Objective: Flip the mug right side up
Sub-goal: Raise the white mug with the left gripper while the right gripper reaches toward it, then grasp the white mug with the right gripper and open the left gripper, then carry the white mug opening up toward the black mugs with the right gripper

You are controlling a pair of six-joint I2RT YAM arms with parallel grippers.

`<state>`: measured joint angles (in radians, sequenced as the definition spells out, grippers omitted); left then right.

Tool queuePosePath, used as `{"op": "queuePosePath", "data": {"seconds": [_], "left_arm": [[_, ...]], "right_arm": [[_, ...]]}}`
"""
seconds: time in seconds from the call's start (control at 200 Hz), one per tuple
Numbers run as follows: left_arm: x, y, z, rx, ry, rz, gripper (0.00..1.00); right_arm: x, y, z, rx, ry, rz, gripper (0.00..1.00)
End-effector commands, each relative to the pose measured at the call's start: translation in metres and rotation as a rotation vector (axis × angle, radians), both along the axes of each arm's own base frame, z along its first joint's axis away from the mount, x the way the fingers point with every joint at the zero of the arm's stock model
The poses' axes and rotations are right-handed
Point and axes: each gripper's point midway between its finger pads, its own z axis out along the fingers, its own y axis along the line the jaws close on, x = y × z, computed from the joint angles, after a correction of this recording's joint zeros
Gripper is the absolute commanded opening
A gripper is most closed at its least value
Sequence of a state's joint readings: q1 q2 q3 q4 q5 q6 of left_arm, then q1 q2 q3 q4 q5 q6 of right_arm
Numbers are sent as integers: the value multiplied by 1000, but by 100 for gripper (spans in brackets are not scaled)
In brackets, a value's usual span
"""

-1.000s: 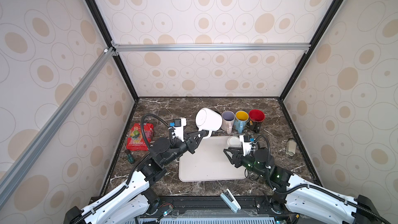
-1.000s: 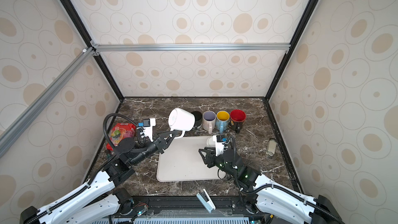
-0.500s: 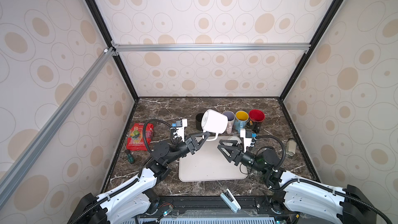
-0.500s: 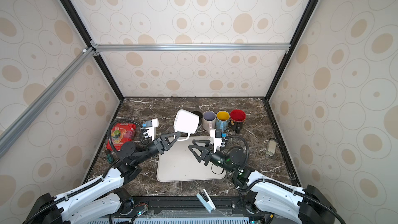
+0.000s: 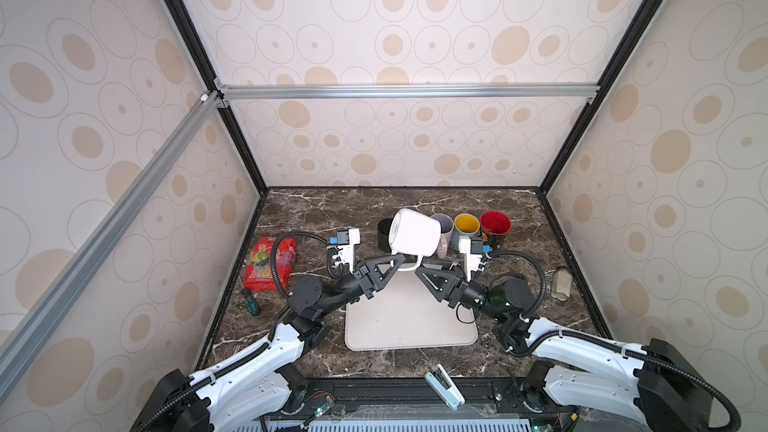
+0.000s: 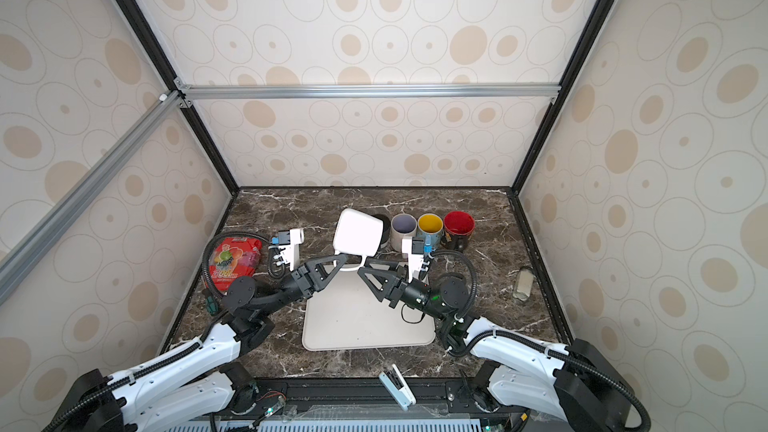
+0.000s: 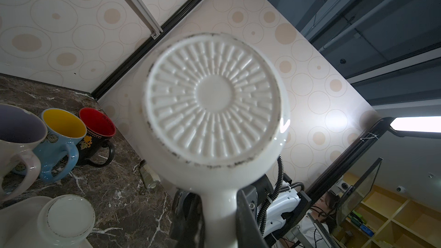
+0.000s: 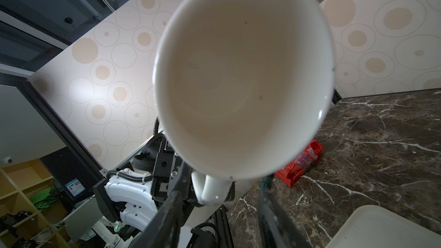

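Observation:
The white mug (image 5: 415,232) (image 6: 358,231) hangs tipped on its side above the back edge of the beige tray (image 5: 409,326) (image 6: 365,326). My left gripper (image 5: 405,261) (image 6: 347,261) (image 7: 219,223) is shut on its handle, which points down. The mug's ribbed base (image 7: 214,106) faces the left wrist camera; its empty mouth (image 8: 243,75) faces the right wrist camera. My right gripper (image 5: 428,268) (image 6: 369,268) (image 8: 223,187) is open just right of the handle (image 8: 210,192), its fingers either side of it. Whether they touch it is unclear.
Several upright mugs line the back: a dark one (image 5: 384,232), lilac inside (image 5: 442,224), yellow inside (image 5: 466,224), red inside (image 5: 495,224). A small white cup (image 7: 66,218) sits upside down on the tray. A red snack bag (image 5: 270,263) lies left, a small jar (image 5: 561,282) right.
The left gripper carried the mug rightward and turned it further onto its side. The right gripper rose higher above the tray and came up to the mug's handle.

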<state>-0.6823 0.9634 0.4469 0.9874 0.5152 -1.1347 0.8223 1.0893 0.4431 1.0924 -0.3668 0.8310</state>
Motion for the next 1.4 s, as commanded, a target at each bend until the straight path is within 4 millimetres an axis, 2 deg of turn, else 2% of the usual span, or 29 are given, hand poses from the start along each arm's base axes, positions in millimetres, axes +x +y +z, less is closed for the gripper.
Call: {"op": "queuePosePath", "data": {"seconds": [0.0, 0.3, 0.53, 0.73, 0.805, 0.94, 1.045, 1.055, 1.07, 1.09, 1.095, 1.105, 1.11, 1.12, 1.16, 1.19, 1.225, 1.245, 1.31, 1.395], "left_arm": [[-15, 12, 43, -119, -134, -18, 0], [-16, 10, 37, -129, -121, -39, 0], [-16, 9, 31, -139, -111, -52, 0], [-15, 5, 24, -145, -95, -75, 0], [-15, 4, 21, -139, -91, -79, 0], [-13, 3, 9, -107, -70, -69, 0], [-8, 1, -8, -40, -41, -38, 0], [-6, 1, -11, -29, -32, -31, 4], [-3, 1, -16, -10, -16, -17, 20], [3, 1, -23, 27, 3, 11, 52], [5, 1, -25, 38, 10, 19, 56], [9, 1, -31, 62, 27, 41, 86], [11, 1, -33, 75, 36, 53, 93], [14, 1, -40, 109, 57, 65, 98], [45, 19, -69, 241, 179, 273, 100], [56, 34, -88, 340, 234, 386, 100], [64, 52, -101, 433, 257, 500, 100], [66, 63, -110, 494, 269, 553, 100], [67, 89, -121, 606, 248, 674, 100], [63, 107, -131, 677, 254, 736, 100]], "right_arm": [[-4, -1, 29, 79, -48, 30, 52], [4, 8, 37, 113, -30, 55, 46], [17, 0, 45, 149, -11, 30, 41], [25, 3, 49, 155, 19, 41, 22], [27, 5, 49, 161, 26, 45, 0], [31, 5, 46, 155, 42, 28, 0], [33, 6, 45, 130, 49, 18, 0], [34, 7, 45, 126, 50, 16, 0], [34, 8, 44, 116, 53, 17, 0], [34, 8, 44, 101, 51, 18, 0], [35, 8, 44, 98, 51, 17, 0], [35, 9, 45, 92, 51, 17, 0], [35, 9, 44, 86, 52, 16, 0], [35, 10, 43, 77, 54, 14, 0], [39, 10, 40, 36, 67, -8, 0], [40, 10, 40, 9, 63, -27, 0], [44, 9, 37, -31, 65, -55, 0], [47, 9, 36, -56, 71, -76, 0], [52, 9, 31, -160, 58, -119, 0], [67, 8, 23, -304, 95, -199, 0]]}}
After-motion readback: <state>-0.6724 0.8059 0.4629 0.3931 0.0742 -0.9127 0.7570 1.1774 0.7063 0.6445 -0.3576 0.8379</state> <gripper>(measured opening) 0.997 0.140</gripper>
